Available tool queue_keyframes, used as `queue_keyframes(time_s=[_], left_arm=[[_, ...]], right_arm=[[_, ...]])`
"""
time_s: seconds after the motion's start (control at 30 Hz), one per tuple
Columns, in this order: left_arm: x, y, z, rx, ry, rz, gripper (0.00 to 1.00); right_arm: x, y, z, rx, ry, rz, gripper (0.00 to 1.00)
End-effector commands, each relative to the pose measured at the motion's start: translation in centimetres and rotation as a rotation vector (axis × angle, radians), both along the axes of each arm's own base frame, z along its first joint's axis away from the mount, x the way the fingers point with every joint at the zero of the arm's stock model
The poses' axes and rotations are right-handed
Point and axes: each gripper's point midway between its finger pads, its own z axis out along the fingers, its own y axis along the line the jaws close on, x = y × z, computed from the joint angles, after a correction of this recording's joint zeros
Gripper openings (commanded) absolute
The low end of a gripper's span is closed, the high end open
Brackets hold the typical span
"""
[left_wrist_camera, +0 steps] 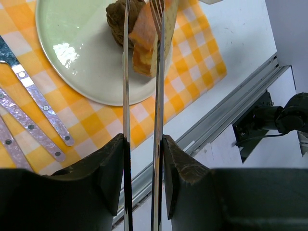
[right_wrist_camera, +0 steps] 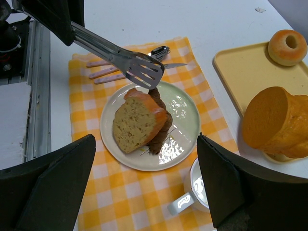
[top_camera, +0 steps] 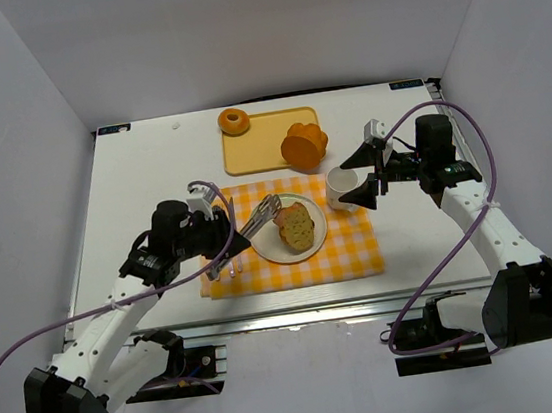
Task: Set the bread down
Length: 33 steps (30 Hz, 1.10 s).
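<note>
Our left gripper (left_wrist_camera: 144, 144) is clamping the handles of the metal tongs (right_wrist_camera: 139, 70), so that the long blades are reaching forward in place of our short fingers. Just under the blade tips, the bread (top_camera: 295, 227) is lying on the pale plate (right_wrist_camera: 185, 108), the tan slice (right_wrist_camera: 134, 125) leaning against the dark chunk (right_wrist_camera: 161, 131). Nothing is sitting between the blades, so we are judging the bread as placed. Farther off, our right gripper (top_camera: 359, 176) is hanging wide apart beside the white cup (top_camera: 342, 190), holding nothing.
</note>
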Motion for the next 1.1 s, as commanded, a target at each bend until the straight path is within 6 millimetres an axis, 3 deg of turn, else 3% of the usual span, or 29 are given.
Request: queue_keyframes(time_s=[0.0,0.47,0.57,0.6,0.7,0.73,0.77,0.8,0.87,0.9,0.97,1.07], left_arm=[[0.5,-0.2,2.8,-0.032,-0.066,0.012,0.45],[1.8,0.4,5.4,-0.035,-0.130,0.081,0.42],[3.7,1.5,6.2,-0.007,-0.167,0.177,0.22],[4.4,1.9,6.2,0.004,-0.167,0.207,0.11],[7.5,4.4,4.9,0.082,-0.123,0.314,0.00],[9.1,6.4,4.8,0.113,-0.128,0.379,0.00],[10.2,7.7,3.2,0.159,-0.091,0.418,0.01],[11.4,10.5,2.4,0.199,-0.076,0.495,0.04],[13.3,13.6,0.2,0.289,-0.055,0.565,0.13],[14.7,15.5,0.0,0.315,-0.081,0.618,0.16],[16.2,18.2,-1.5,0.402,-0.096,0.683,0.35],[19.3,22.0,-5.2,0.453,-0.055,0.727,0.43]], right_arm=[[-0.5,0.1,1.0,0.020,-0.034,0.024,0.89],[-0.7,0.1,1.1,0.022,-0.034,0.028,0.89],[-0.8,0.1,1.0,0.023,-0.032,0.032,0.89],[-0.8,0.1,1.0,0.023,-0.030,0.032,0.89],[-0.8,0.1,1.1,0.024,-0.030,0.034,0.89],[-0.8,0.2,1.2,0.025,-0.033,0.036,0.89],[-0.8,0.2,1.2,0.025,-0.034,0.037,0.89],[-0.8,0.2,1.2,0.025,-0.036,0.038,0.90],[-0.8,0.2,1.1,0.024,-0.036,0.038,0.89],[-0.8,0.2,1.1,0.024,-0.034,0.038,0.89],[-0.9,0.2,1.2,0.028,-0.034,0.043,0.89],[-1.0,0.2,1.2,0.027,-0.036,0.042,0.89]])
